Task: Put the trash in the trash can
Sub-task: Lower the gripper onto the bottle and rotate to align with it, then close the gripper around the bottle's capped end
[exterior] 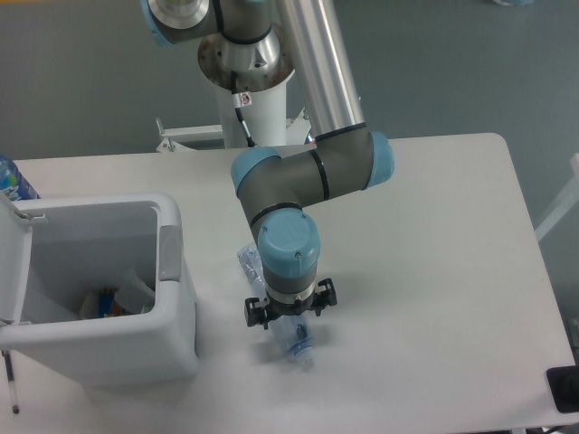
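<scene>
Pincer [289, 318] low over clear bottle [294, 339], grip hidden, cannot tell. Bottle flat on bench [434, 271], just right of open trash can [172, 334]; bare bench beyond.

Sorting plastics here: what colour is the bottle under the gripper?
Clear with a bluish tint, bottle, seen in the fixed camera view.

Single fixed camera, high, front of table [434, 226], angled down toward arm base [246, 68]; mid-range.
</scene>
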You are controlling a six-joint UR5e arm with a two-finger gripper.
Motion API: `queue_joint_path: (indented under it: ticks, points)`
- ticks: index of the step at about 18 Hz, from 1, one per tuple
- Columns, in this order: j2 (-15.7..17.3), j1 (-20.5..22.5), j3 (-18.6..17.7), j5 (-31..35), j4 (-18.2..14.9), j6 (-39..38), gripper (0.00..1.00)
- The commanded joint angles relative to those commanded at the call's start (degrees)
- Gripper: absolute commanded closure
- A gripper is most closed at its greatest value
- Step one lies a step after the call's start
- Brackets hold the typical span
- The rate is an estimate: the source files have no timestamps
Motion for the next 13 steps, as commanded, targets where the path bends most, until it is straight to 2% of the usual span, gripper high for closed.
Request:
queue_joint_path:
  ticks: [13]
  points:
    - [-1.4, -1.8, -0.1, 2.8, -0.6, 0.1, 0.0]
